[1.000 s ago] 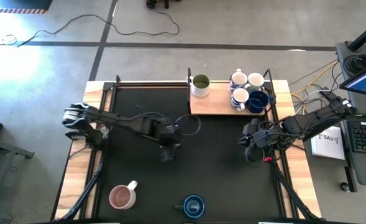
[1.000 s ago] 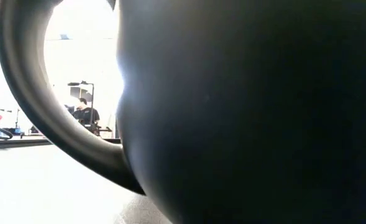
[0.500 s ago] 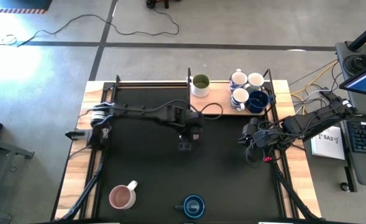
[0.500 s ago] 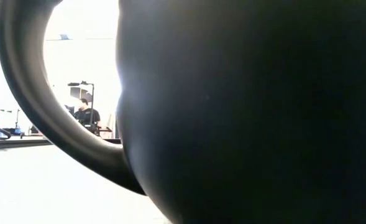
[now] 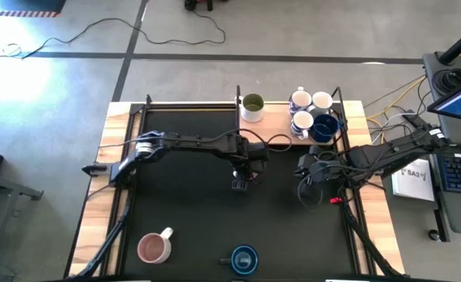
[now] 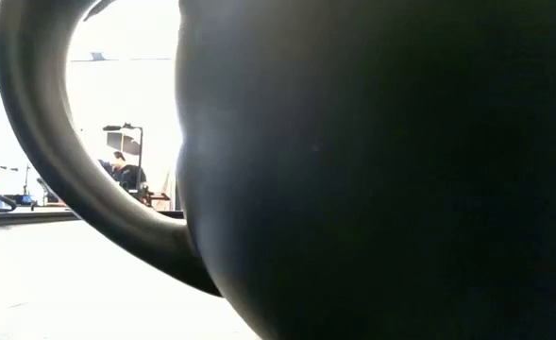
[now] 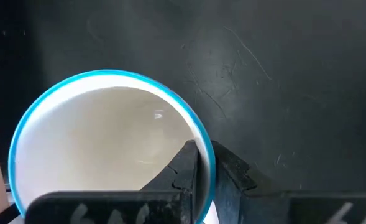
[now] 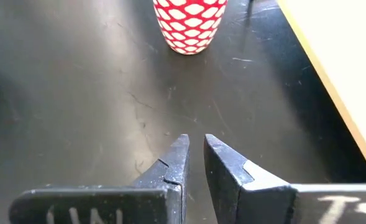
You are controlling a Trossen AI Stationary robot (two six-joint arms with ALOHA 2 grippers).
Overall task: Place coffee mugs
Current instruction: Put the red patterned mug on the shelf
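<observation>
1. We count five coffee mugs on the wooden board (image 5: 271, 129) at the bench's far edge: one green inside (image 5: 253, 103) and a cluster of four (image 5: 312, 114).
2. Two more stand near the front edge: pink (image 5: 153, 248) and dark blue (image 5: 244, 258).
3. The left gripper (image 7: 201, 177) is clamped on the rim of a blue-rimmed white mug (image 7: 96, 143) (eighth), mid-bench.
4. The right gripper (image 8: 196, 155) holds nothing, fingers nearly together, facing the eighth mug's red-and-white patterned outside (image 8: 189, 22).

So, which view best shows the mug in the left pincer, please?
Left wrist view: the blue-rimmed mug fills it, left pincer clamped on its rim. In the high view the arm mostly hides it; the others miss it.
</observation>
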